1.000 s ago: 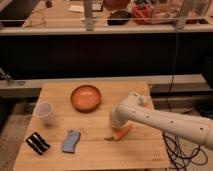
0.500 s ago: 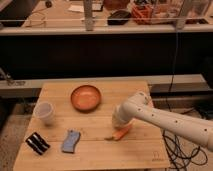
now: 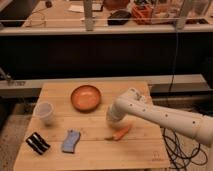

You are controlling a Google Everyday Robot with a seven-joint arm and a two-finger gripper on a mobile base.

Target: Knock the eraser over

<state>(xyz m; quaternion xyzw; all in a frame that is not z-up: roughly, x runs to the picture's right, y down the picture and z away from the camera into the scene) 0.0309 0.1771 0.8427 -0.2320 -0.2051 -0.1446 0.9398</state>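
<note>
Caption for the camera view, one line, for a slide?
Shut pincer beside the carrot, far from the eraser left of the blue-grey pad.

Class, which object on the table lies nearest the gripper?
The orange carrot, right beside the gripper over the table; the eraser, cup and pad sit far left.

A wooden table (image 3: 95,159) holds a few things. The white arm (image 3: 165,117) reaches in from the right and bends down over the middle of the table. Its gripper (image 3: 110,120) is low over the wood, closed and holding nothing, just beside an orange carrot (image 3: 121,132). Behind it is an orange bowl (image 3: 85,97). At the left stands a white cup (image 3: 44,113). In front of the cup sits the black eraser (image 3: 37,142), with a blue-grey pad (image 3: 71,141) near it on its right. The gripper is well apart from the eraser.
</note>
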